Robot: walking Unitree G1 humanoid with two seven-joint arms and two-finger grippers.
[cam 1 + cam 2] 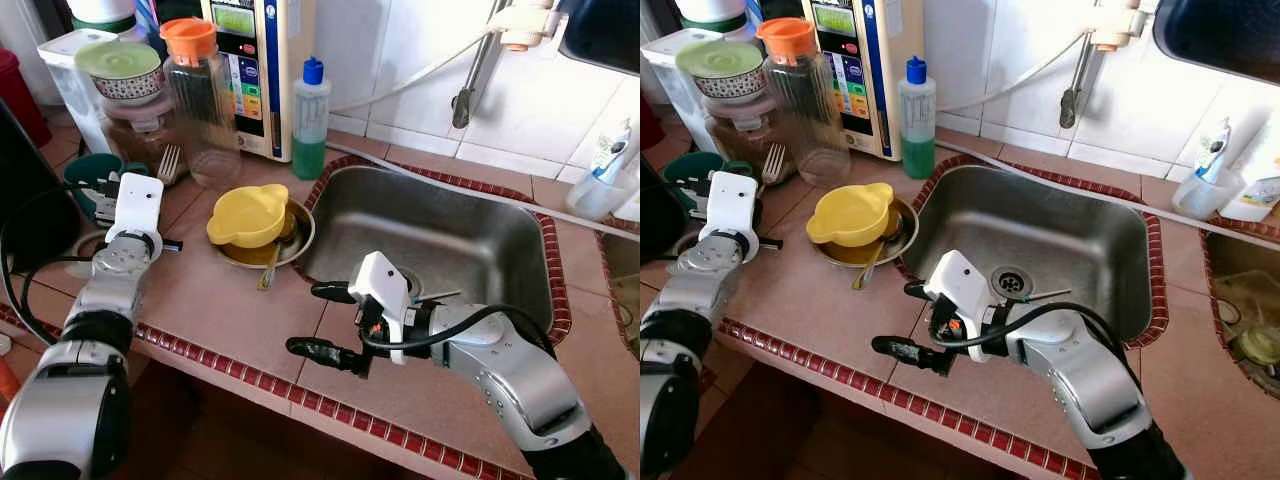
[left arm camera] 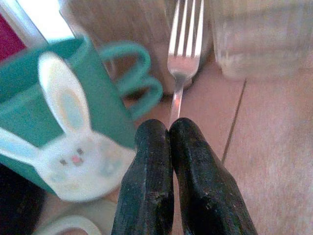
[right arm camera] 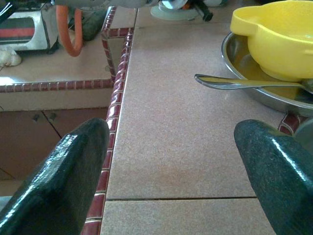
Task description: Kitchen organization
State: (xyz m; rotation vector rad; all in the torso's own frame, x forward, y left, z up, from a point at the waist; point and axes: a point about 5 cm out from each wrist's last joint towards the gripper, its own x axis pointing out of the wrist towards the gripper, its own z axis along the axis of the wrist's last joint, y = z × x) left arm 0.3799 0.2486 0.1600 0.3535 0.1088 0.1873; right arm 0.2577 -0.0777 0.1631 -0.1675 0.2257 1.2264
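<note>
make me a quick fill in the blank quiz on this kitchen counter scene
1. The yellow bowl sits on a metal ____.
2. The left gripper is shut on a ____.
3. The right gripper has its fingers ____ over the counter.
4. The teal mug bears a ____ picture.

Missing words: plate; fork; open; rabbit

Bright daylight fills the head views, strongest on the white wall tiles (image 1: 400,60) at 12 to 1 o'clock, which wash out nearly to plain white. The steel sink (image 1: 440,240) shows soft glare on its floor and a darker wall at 9 o'clock. The floor below the counter edge, at 6 to 7 o'clock, lies in deep shade. Straight lines bow slightly toward the corners. The left wrist view is soft throughout: the green cup (image 2: 58,122) and fork (image 2: 183,54) are blurred, with blown-out white at 11 o'clock. The right wrist view is sharper on the counter (image 3: 186,147); its near black fingers (image 3: 73,181) are out of focus and glossy.
</note>
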